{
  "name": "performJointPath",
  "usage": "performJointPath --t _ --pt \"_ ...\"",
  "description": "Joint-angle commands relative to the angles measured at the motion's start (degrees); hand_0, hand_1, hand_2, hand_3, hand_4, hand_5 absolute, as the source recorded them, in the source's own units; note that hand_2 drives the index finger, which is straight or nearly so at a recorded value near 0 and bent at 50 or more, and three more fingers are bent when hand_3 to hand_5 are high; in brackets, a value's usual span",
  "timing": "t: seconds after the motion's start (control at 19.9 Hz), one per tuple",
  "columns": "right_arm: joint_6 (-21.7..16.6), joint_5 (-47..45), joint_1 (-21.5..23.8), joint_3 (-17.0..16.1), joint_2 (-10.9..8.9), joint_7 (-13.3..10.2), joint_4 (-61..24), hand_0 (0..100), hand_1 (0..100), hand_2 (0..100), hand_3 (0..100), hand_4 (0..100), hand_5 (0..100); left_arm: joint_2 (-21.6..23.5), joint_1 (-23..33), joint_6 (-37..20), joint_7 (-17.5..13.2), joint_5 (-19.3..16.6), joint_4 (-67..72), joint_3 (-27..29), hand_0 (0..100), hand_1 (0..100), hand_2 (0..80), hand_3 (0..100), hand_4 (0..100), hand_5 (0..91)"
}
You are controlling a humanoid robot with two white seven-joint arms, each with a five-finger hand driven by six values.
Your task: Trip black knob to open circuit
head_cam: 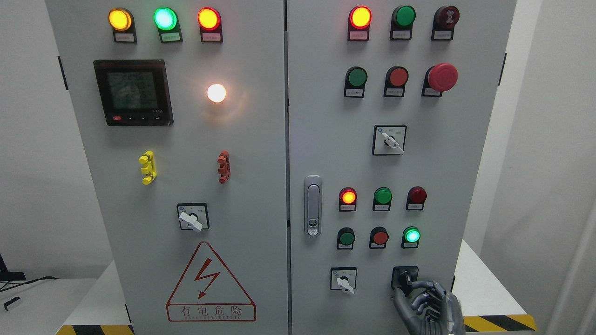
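At lower right of the grey cabinet (260, 186), the right hand (426, 304) is seen coming up from the bottom edge, dark grey, fingers (430, 286) curled and closed around the black knob (405, 279); thumb is placed at the knob's lower left, fingertips at its right side. The knob is mounted on a black square plate at the bottom of the right door, directly above the palm, and its exact pointer position cannot be told because it is partly covered by the digits. Just left of the hand a white selector switch (344, 281) is seen on a white plate, pointer tilted down-right. Up and left of the hand a green button (346, 238) and a red button (379, 237) are set side by side, and straight above the hand a lit green lamp (411, 235) is found. One row higher, a lit red-orange lamp (348, 197), an unlit green lamp (382, 196) and an unlit dark red lamp (417, 195) are lined up. Further left of the hand, the silver door latch (313, 204) is fixed upright near the door seam. Far above the hand a red mushroom stop button (442, 77) is seen. Well left of the hand, on the left door, a red-outlined lightning warning triangle (210, 281) is stuck. Right of the hand, yellow-black hazard tape (500, 322) is laid along the white platform edge.
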Motion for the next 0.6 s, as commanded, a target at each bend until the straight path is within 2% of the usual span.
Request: performJointPath --t 0.0,0.55 --pt "0.04 0.00 0.01 -1.76 -0.12 -0.28 -0.07 25 76 42 80 87 99 0.03 0.00 -0.04 -0.04 -1.76 0.06 0.00 12 39 0.0 0 0 0.0" --pt "0.04 0.00 0.01 -2.11 -0.56 -0.28 0.02 25 79 40 78 87 99 -0.06 0.00 -0.04 -0.04 -1.76 -0.03 0.00 12 39 0.0 0 0 0.0"
